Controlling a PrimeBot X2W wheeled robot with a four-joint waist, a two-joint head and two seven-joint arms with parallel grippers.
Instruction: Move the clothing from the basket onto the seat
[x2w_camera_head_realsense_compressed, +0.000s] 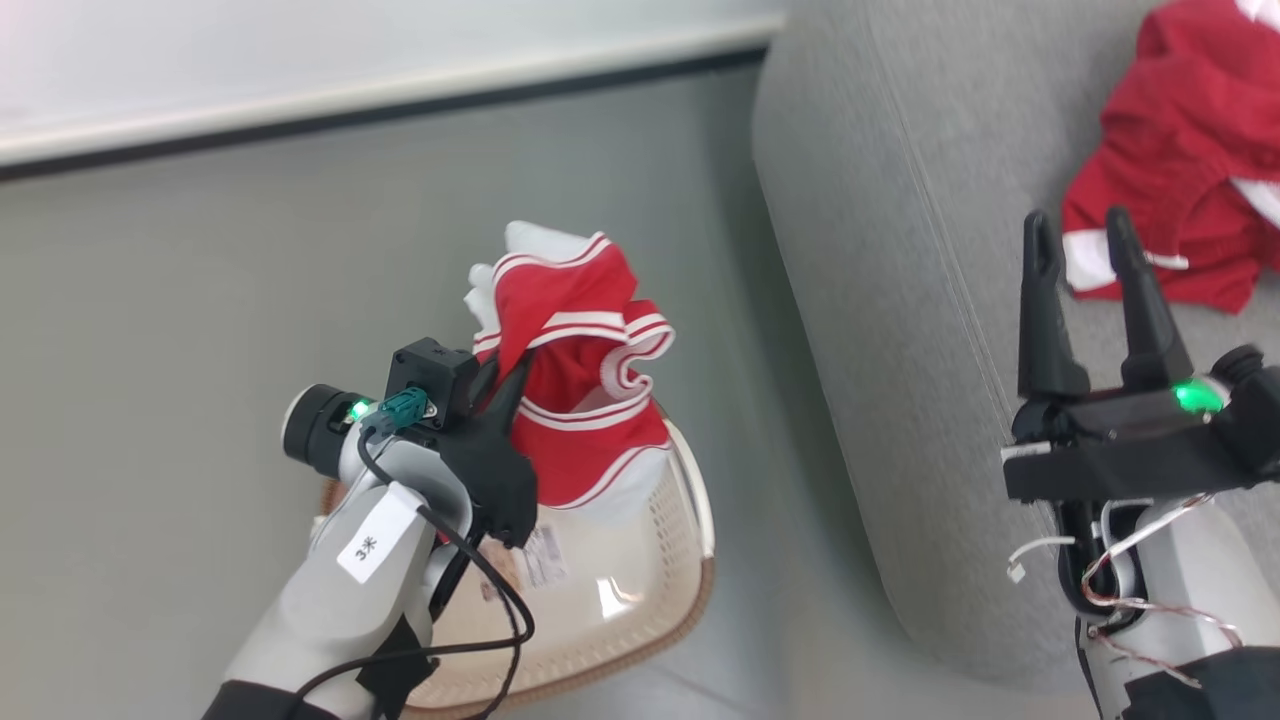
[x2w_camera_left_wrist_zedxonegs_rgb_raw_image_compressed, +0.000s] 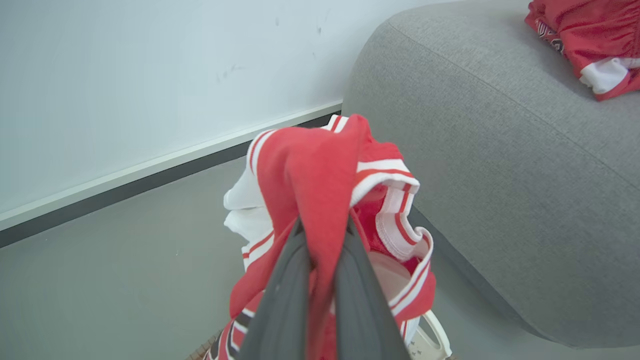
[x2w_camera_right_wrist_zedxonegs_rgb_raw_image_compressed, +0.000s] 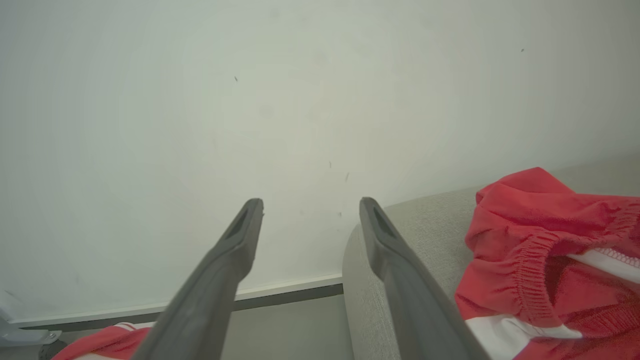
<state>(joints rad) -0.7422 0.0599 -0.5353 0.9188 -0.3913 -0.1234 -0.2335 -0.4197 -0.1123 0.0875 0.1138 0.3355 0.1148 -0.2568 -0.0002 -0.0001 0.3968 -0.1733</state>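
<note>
Left wrist view has my left gripper (x2w_camera_left_wrist_zedxonegs_rgb_raw_image_compressed: 322, 227) clenched on the red white-trimmed sleeveless jersey (x2w_camera_left_wrist_zedxonegs_rgb_raw_image_compressed: 310, 170) above the cream perforated plastic basket (x2w_camera_head_realsense_compressed: 690, 560); I'd raise its hem clear of that before swinging to the light grey fabric sofa (x2w_camera_head_realsense_compressed: 900, 300), right gripper (x2w_camera_head_realsense_compressed: 1085, 235) spread empty

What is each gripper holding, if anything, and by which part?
The left gripper has its jaws shut on the red jersey, pinching a bunched fold of red cloth near a white-trimmed opening. The right gripper is open, holding nothing.
</note>
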